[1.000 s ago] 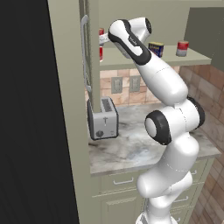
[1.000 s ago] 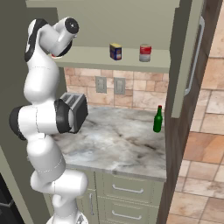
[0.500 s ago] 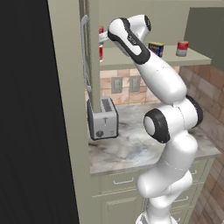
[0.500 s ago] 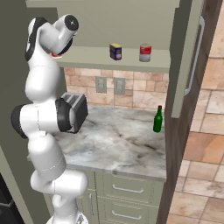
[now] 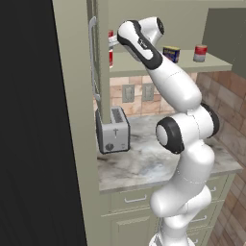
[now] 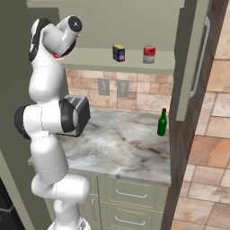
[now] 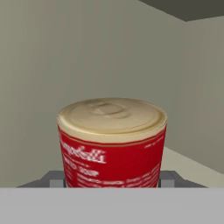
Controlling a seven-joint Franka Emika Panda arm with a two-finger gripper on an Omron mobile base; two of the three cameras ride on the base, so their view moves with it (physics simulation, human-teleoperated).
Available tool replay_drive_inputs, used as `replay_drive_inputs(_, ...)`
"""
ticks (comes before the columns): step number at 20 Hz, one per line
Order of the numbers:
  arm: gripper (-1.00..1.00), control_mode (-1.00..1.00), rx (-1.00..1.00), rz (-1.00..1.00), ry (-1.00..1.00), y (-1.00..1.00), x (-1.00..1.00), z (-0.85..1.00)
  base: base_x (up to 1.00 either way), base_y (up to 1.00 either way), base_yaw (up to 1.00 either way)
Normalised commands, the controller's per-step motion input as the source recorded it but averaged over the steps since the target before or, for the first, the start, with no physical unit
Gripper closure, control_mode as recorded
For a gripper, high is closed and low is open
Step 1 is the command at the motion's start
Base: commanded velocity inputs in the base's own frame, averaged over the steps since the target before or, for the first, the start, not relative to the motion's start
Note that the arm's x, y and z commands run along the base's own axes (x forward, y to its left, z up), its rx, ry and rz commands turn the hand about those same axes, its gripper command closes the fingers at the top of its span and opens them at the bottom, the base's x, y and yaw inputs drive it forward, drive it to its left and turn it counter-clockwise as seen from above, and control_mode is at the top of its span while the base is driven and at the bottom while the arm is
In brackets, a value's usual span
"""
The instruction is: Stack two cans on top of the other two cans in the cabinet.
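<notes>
In the hand view a red can (image 7: 113,148) with a cream lid and white script stands upright, and my gripper (image 7: 111,180) is shut on its sides, one grey finger (image 7: 54,178) at each flank. From the left base view my hand (image 5: 114,44) reaches into the left end of the cabinet shelf (image 5: 144,66). Red can surfaces (image 5: 110,57) show above and below it, partly hidden by the door edge, so I cannot tell whether that is one can or two. Further right on the shelf stand the squat dark blue tin (image 5: 171,53) (image 6: 118,52) and a red-topped grey can (image 5: 200,53) (image 6: 148,54), apart from each other.
The open cabinet door with its long silver handle (image 5: 92,57) stands just left of my hand. Below the shelf, a toaster (image 5: 113,135) (image 6: 76,114) and a green bottle (image 6: 161,122) stand on the marble counter (image 6: 121,148). The right cabinet door (image 6: 195,58) hangs open too.
</notes>
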Motion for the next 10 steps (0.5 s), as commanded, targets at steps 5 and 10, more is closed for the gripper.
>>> replay_drive_inputs(5,1.00,-1.00,0.00,0.00,0.00,0.05,0.06,-0.11,0.00,0.00,0.00)
replay_drive_inputs(10,1.00,-1.00,0.00,0.00,0.00,0.09,0.02,-0.11,0.00,0.00,0.00)
